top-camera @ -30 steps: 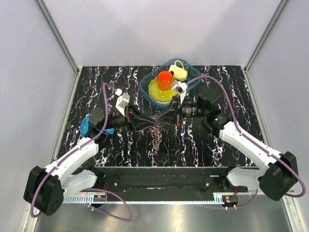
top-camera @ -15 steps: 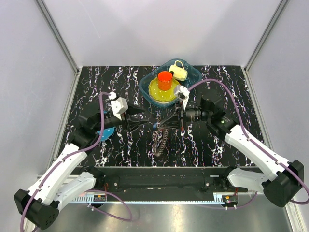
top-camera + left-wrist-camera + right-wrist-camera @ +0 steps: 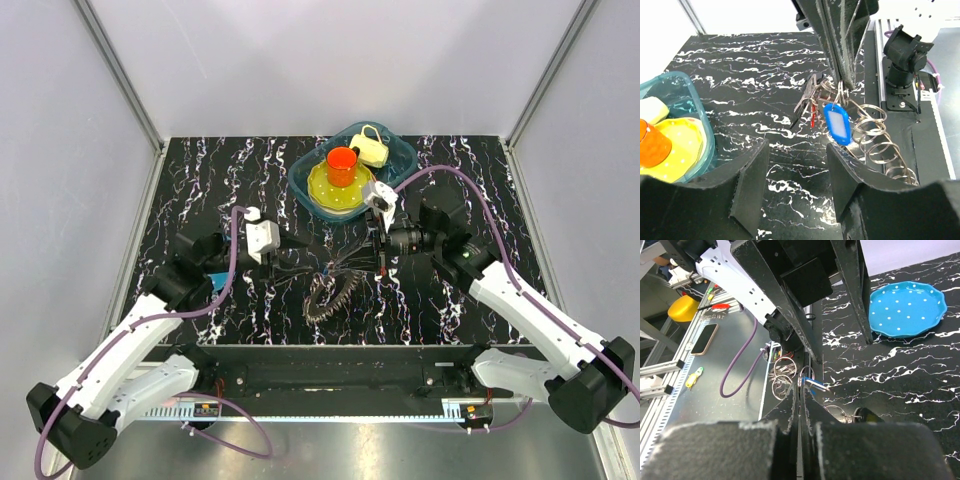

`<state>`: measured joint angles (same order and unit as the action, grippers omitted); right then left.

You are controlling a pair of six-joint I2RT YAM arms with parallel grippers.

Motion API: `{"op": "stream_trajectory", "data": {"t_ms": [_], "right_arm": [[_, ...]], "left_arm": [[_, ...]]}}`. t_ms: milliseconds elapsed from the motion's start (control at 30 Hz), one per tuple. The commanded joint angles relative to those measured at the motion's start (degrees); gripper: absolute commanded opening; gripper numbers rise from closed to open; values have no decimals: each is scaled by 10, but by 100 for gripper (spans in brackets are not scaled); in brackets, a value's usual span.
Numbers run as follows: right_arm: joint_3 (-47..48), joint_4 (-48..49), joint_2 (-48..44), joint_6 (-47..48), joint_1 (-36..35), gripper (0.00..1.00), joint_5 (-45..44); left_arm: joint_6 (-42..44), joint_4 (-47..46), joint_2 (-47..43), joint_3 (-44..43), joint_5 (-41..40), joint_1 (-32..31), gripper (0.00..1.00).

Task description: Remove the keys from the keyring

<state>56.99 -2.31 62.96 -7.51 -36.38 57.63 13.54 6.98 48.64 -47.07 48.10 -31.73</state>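
**Operator:** Report the left side.

**Technician:** The white-and-black left arm [image 3: 140, 322] runs from the lower left of the top view toward the centre, elbow bent, wrist pointing right. The black two-finger left gripper [image 3: 796, 150] has its jaws spread apart, with nothing between the pads.

**Operator:** And the right side?

**Technician:** The white-and-black right arm [image 3: 530, 305] reaches from the lower right toward the centre, wrist pointing left, facing the other wrist. The black two-finger right gripper [image 3: 800, 386] has its jaws pressed together, tips pinching the thin metal wire keyring [image 3: 863, 131]. The two grippers are near each other, not touching.
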Motion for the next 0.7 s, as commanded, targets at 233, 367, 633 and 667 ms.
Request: {"op": "stream_trajectory", "data": {"t_ms": [233,367,633,667], "right_arm": [[24,70,1,-24,-5,0,40],[18,87,4,-37,-4,0,40],[16,93,4,-38,-4,0,38],[15,92,5,-38,-4,0,38]], "left_arm": [[25,-25,2,-27,-5,-60,55],[8,-56,9,-10,-22,-69,57],[-9,-95,27,-5,-49,-84,58],[-9,-97,29,-5,-50,-84,58]]}}
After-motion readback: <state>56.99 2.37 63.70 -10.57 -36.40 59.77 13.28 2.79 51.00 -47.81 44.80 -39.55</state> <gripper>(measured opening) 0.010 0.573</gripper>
